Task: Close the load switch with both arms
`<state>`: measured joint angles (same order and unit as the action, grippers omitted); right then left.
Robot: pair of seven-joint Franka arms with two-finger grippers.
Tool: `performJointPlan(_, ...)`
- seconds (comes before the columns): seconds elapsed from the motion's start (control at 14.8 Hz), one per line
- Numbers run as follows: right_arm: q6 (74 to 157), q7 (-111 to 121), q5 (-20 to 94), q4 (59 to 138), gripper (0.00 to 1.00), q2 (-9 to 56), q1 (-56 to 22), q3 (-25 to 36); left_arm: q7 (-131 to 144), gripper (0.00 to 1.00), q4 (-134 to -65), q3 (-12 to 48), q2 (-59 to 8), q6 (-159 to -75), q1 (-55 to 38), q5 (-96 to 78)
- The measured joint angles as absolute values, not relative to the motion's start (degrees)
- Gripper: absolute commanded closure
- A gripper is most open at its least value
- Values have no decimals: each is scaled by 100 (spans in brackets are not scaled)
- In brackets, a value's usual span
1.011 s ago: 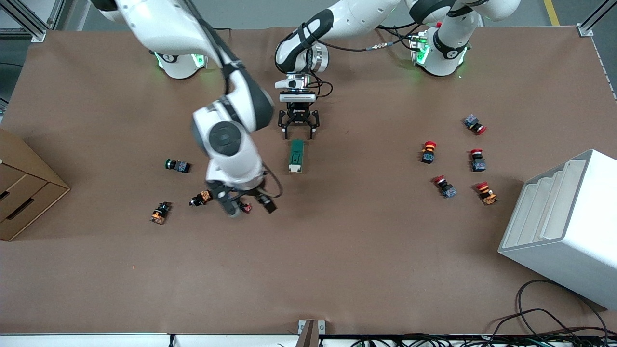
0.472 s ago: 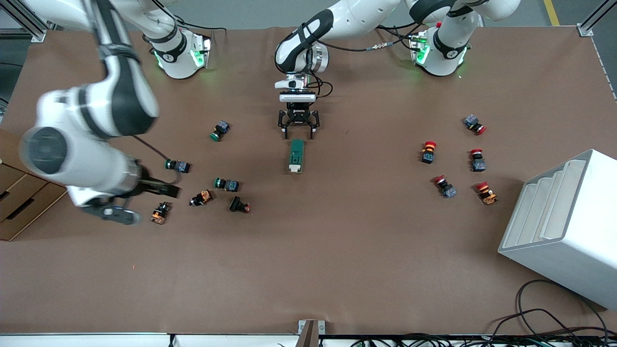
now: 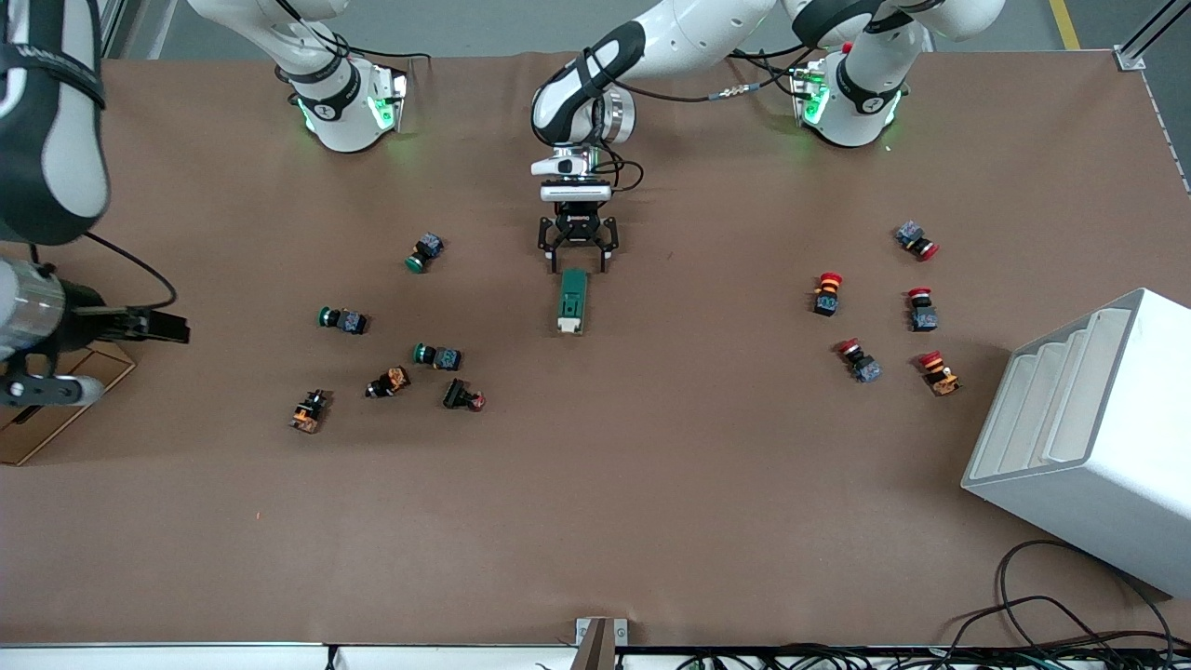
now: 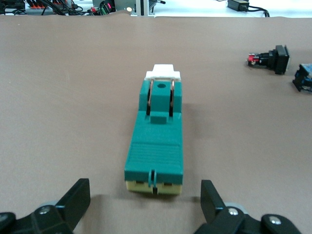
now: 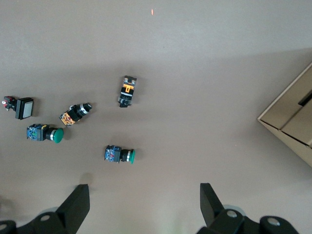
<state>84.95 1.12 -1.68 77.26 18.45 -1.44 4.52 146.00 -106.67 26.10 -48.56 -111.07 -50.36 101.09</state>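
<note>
Cables [image 3: 1070, 614] trail along the lower right edge of the front view, nearest the camera, and a white stepped bin [image 3: 1089, 437] stands above them at the right edge. Higher in the frame, left of centre, lies a cluster of small pushbuttons: an orange-and-black one [image 3: 308, 411], a black one with a red tip [image 3: 462, 396], another orange-and-black one [image 3: 388, 381], then three green-capped ones [image 3: 437, 355] [image 3: 342, 320]. Red-capped pushbuttons [image 3: 856, 359] are scattered at the right of the frame.

At the left edge, the right gripper [image 3: 102, 349] hangs in the air over the cardboard box [image 3: 37, 428]; its fingers [image 5: 75, 207] stand wide apart and grasp nothing, as the right wrist view shows.

Near the middle of the frame the load switch [image 3: 571, 301] lies flat on the brown table [image 3: 651, 484], its cream lever end [image 3: 567, 325] toward the camera. Just above it in the frame, the left gripper [image 3: 577, 259] points down at the switch's green end, released, its fingers [image 4: 75, 200] spread on either side of that end without touching it.

The two green-lit arm bases [image 3: 349, 107] [image 3: 842, 102] stand along the top.
</note>
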Motion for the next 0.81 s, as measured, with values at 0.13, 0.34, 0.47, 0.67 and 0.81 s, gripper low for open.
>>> performJointPlan(0.13, 8414, 114, -172, 7591, 0, 1846, -49, 446, 14600, 1, -10600, 2600, -4861, -11110, -5003, 10085)
performJointPlan(0.34, 8411, 119, -177, 7509, 0, 1846, 8, 440, 14218, 1, -10326, 2611, -4857, -11110, -4996, 9566)
performJointPlan(0.47, 8410, 119, -177, 7486, 0, 1848, 7, 412, 13551, 1, -9978, 2638, -4794, -11110, -4996, 8874)
performJointPlan(0.67, 8197, 119, -176, 7437, 0, 1847, -15, 298, 12673, 1, -9397, 2646, -4537, -11109, -4983, 7902)
performJointPlan(0.81, 7823, 118, -171, 7345, 0, 1831, -36, 249, 12152, 1, -9099, 2628, -4330, -11105, -4887, 7299)
